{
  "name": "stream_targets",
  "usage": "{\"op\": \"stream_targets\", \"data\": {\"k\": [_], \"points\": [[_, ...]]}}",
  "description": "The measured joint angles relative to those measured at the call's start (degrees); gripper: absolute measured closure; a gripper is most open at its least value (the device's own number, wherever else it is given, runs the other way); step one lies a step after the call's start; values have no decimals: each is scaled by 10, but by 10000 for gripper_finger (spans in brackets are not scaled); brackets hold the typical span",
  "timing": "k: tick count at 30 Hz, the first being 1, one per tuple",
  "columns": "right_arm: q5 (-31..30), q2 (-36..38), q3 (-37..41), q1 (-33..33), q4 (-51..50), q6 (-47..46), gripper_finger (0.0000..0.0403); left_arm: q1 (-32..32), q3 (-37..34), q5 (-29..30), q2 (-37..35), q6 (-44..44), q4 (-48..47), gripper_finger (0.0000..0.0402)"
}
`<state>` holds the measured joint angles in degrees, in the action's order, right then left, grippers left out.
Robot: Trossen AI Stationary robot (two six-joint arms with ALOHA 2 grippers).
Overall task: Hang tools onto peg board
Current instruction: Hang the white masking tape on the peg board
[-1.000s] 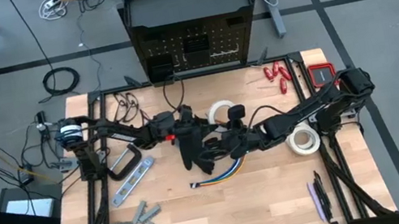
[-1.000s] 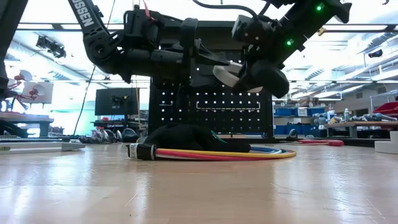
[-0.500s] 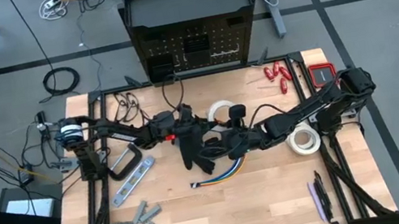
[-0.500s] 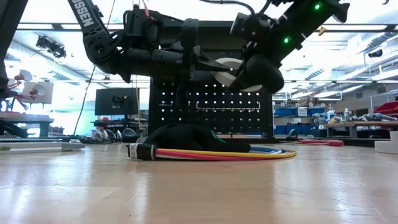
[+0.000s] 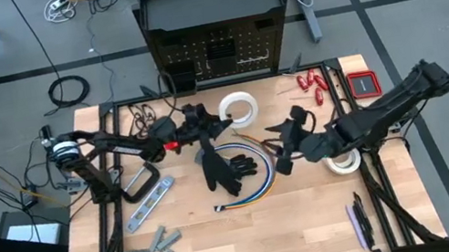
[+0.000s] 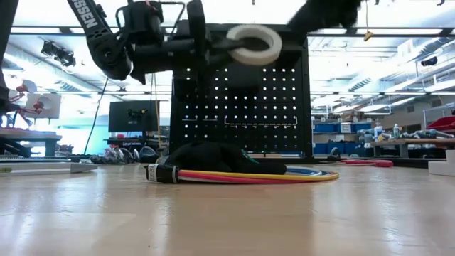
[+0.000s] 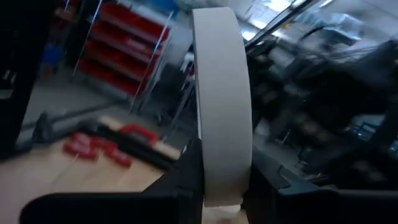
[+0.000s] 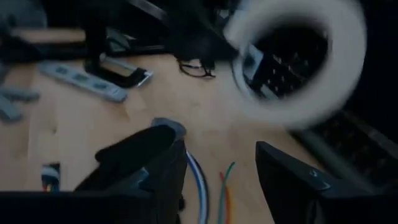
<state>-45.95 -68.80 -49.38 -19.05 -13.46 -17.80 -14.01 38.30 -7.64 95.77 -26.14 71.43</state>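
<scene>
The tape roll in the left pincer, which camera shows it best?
The low view: the tape roll shows whole, held up before the peg board. The high view shows it small, the left wrist view edge-on, the right wrist view blurred.

High view looks straight down on the surface (image 5: 315,221); low view looks level toward 12 o'clock; both share the peg board (image 5: 216,53).

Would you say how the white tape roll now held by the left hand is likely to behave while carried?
The tape roll is a hollow ring, probably light. The left hand pinches only its rim, so it may pivot. Set down on edge, it would likely roll.
</scene>
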Motion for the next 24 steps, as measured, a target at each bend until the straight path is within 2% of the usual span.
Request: {"op": "stream_targets", "data": {"k": [3,7,9,12,15,20,24], "points": [[-5,-1,113,1,181,-25,202,11,0,0,2,35,33,326],[7,-62,235,32,581,12,202,23,0,-7,2,52,82,326],[34,-105,260,48,775,59,204,27,0,-8,2,51,112,326],[89,-161,261,72,965,124,207,30,1,-7,2,48,153,326],[140,-195,231,92,1024,156,210,32,17,-11,2,46,158,326],[189,-221,174,119,1012,161,211,33,41,-57,2,46,144,326],[207,-218,153,124,1016,165,211,33,42,-66,3,32,162,326]]}}
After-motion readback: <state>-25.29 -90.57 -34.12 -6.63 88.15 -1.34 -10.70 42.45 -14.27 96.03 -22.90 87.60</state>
